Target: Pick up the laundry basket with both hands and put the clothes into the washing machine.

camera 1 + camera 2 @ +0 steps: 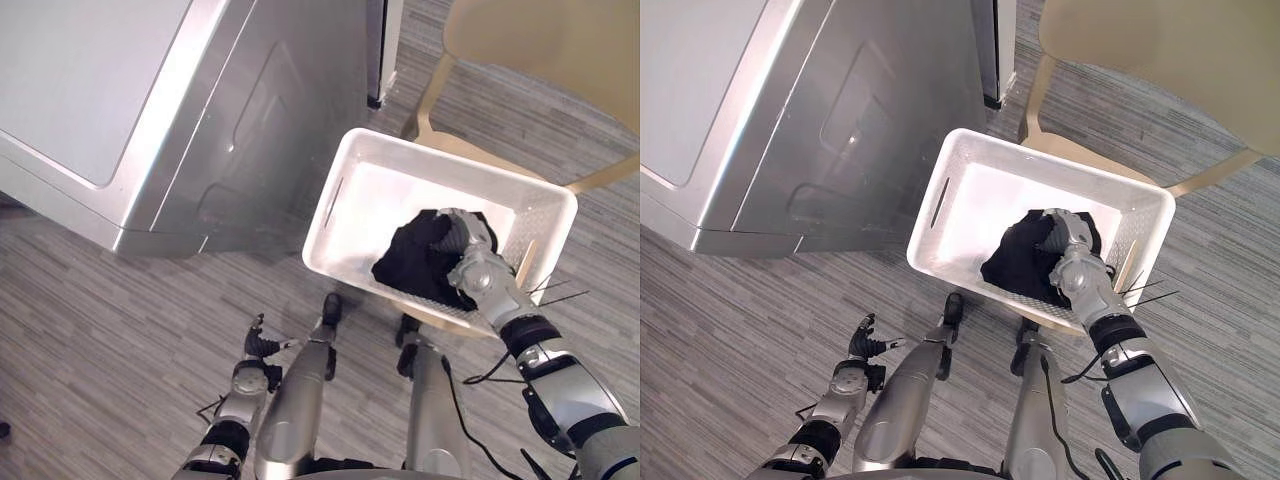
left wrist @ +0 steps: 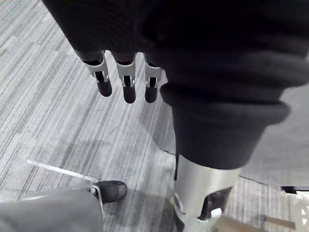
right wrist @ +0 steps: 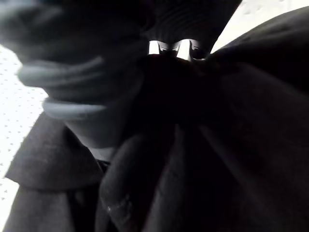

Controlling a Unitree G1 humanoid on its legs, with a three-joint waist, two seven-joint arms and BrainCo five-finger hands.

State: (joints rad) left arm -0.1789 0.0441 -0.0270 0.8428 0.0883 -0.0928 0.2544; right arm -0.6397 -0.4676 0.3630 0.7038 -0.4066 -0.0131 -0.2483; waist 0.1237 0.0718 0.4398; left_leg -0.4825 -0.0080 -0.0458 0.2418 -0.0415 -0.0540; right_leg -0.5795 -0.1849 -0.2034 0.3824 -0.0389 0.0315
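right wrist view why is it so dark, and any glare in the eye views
Right wrist view: the black clothes sit right against the camera and block the light, while the white basket behind them burns out bright. Left eye view: a glare streak runs along the top edge of the washing machine.

Tan chair (image 1: 530,40) stands on grey striped floor (image 1: 100,330); its backrest is at upper right, one leg angled down-left.
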